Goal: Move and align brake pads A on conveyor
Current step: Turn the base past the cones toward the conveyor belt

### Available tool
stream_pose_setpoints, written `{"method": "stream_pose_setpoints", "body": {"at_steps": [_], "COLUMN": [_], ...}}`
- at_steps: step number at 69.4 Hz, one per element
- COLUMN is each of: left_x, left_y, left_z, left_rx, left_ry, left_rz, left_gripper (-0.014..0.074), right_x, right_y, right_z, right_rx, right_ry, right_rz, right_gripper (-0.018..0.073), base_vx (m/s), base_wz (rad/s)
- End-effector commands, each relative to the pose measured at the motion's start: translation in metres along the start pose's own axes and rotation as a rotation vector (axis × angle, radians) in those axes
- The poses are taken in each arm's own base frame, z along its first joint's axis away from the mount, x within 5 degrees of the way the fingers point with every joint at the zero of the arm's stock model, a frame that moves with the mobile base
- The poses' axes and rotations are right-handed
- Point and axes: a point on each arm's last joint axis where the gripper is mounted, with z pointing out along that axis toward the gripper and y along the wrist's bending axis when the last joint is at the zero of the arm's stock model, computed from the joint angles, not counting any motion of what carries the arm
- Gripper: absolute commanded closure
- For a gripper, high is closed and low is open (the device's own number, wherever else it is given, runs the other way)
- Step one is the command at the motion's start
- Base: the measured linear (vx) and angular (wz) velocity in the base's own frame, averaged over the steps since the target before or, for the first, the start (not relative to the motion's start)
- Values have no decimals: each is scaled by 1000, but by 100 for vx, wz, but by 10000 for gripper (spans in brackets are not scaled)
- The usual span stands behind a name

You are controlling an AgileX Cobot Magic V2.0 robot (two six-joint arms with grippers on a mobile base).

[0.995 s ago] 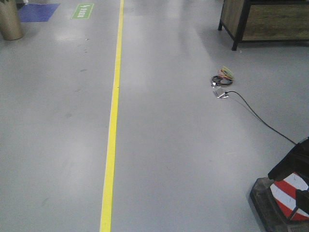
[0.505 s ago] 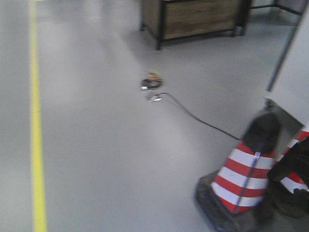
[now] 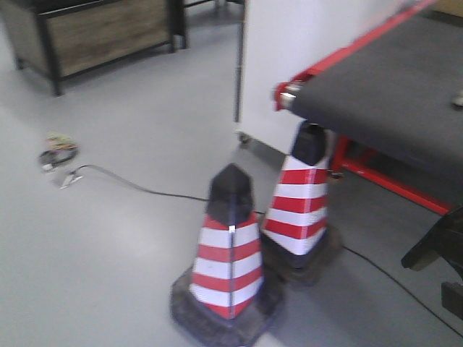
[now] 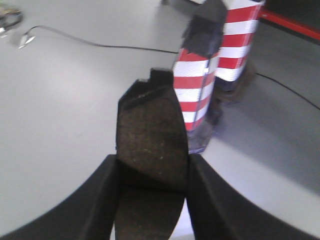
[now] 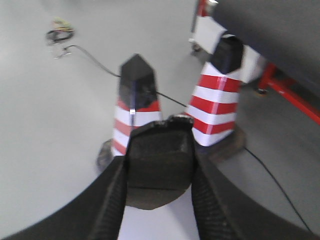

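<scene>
Grey workshop floor [image 3: 130, 238] fills most of what you see, and the conveyor [image 3: 391, 87] stands at the right of the front view, its dark belt edged with a red stripe. Two red-and-white traffic cones [image 3: 230, 253] stand on the floor close to the conveyor's end, and a thin black cable [image 3: 137, 186] runs across the floor behind them.

You carry one pad in each arm. The left end effector [image 4: 150, 185] is pinching a brake pad [image 4: 150, 135] between its two black fingers, with the pad pointing up and away from the wrist. The right end effector [image 5: 159, 180] is likewise pressed on a second brake pad [image 5: 159, 160]. Both pads hang over the floor, near the cones, and not yet over the belt.

So I judge the task is in its transport part: the pads are picked, but placing and aligning on the belt is not done. A small pale object sits at the belt's far right edge, too blurred to name. Other pads do not show.
</scene>
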Motion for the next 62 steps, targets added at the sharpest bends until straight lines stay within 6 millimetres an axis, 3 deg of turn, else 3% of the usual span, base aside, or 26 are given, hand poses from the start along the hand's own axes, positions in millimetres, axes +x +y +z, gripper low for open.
{"method": "stream_pose_setpoints", "body": {"at_steps": [1, 42, 62], "left_x": [-13, -13, -13], "left_y": [-2, -2, -2], "left_z": [-5, -5, -5], "left_rx": [25, 25, 25], "left_ry": [-97, -97, -97], "left_rz": [-5, -5, -5], "left_gripper": [603, 603, 603], "right_x": [-16, -16, -16], "right_y": [0, 0, 0], "right_z": [-6, -6, -6], "right_rx": [-1, -1, -1], "right_ry": [-118, -118, -119], "right_rz": [-11, -11, -11], "right_gripper": [564, 564, 564], "base_vx": [17, 14, 8], "base_wz": [-84, -88, -54]}}
